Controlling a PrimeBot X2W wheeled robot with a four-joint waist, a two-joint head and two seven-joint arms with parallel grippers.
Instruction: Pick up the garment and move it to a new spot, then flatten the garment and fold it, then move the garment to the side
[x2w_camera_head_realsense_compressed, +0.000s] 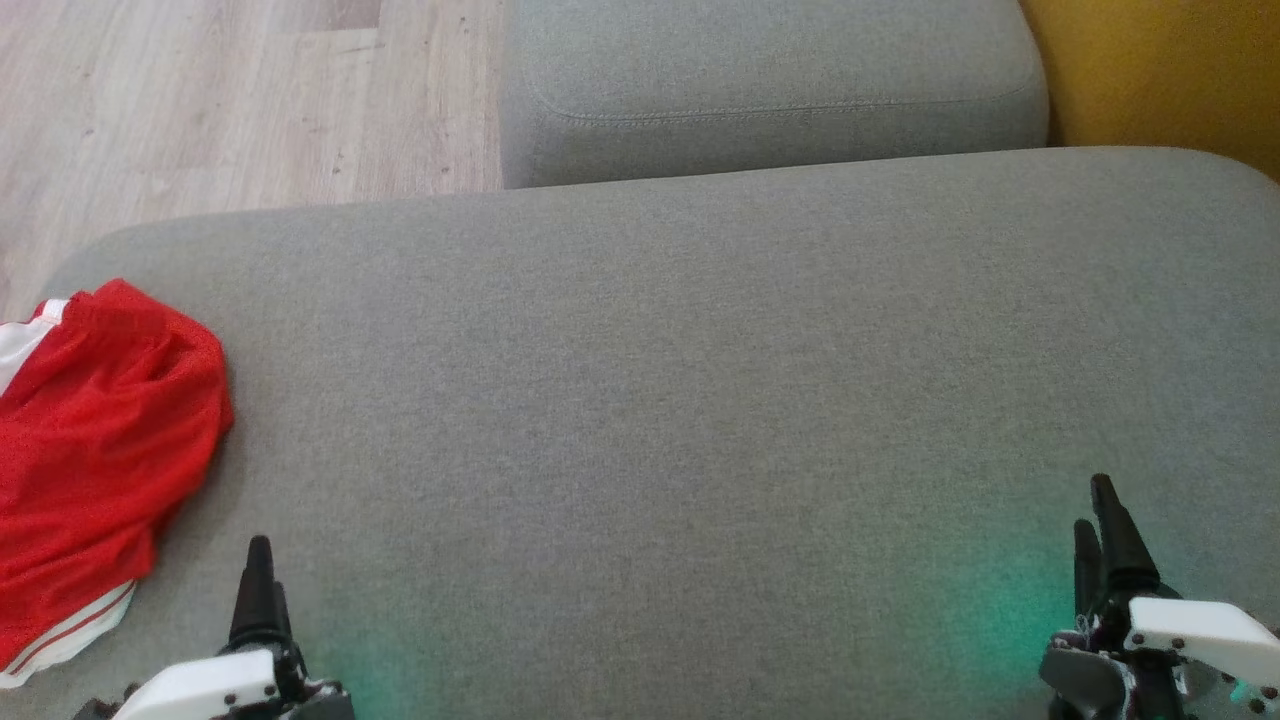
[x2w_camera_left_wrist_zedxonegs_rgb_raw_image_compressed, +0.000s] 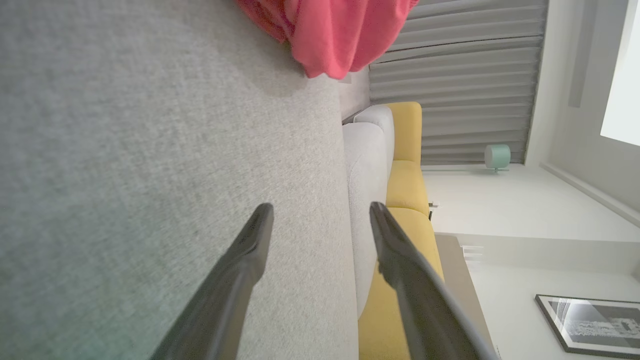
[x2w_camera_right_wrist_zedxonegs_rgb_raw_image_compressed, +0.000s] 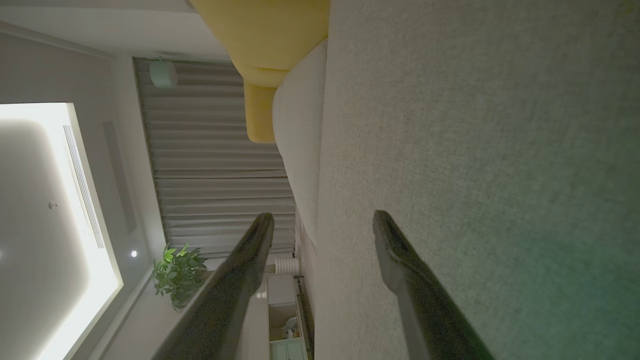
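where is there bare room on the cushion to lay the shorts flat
Bare: the cushion from the shorts at its left edge to its right end, between the left gripper, the right gripper and the far cushion. Crowded: the left edge, under the shorts.

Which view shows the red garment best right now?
Head view: the red garment lies crumpled at the left end of the grey cushion, white trim visible. Left wrist view catches one red fold at its top edge; right wrist view faces cushion and curtains.
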